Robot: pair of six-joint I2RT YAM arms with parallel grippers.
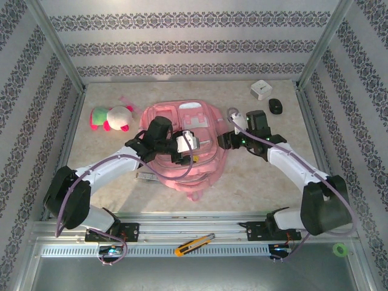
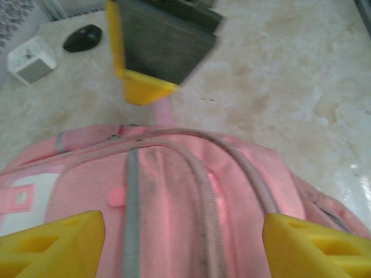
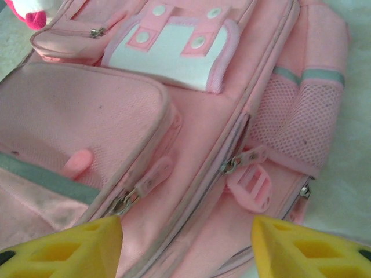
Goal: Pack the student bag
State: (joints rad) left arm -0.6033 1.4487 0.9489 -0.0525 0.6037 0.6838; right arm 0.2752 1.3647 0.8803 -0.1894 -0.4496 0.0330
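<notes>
A pink, green and white plush toy [image 1: 112,117] lies at left. Mid-table, the pink student bag [image 1: 188,176] lies flat. Left gripper [image 2: 182,231] and right gripper [image 3: 185,229] hover above it, fingers spread, holding nothing. A white box [image 1: 260,90] sits far right.

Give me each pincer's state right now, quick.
Left pincer: open, holding nothing, over the student bag.
Right pincer: open, holding nothing.

A plush toy [image 1: 112,117] lies far left on the counter [image 1: 254,182]. A white cube [image 1: 260,90] and a small black object [image 1: 276,107] sit far right. A yellow utility knife [image 1: 194,244] rests on the front rail [image 1: 200,227].
</notes>
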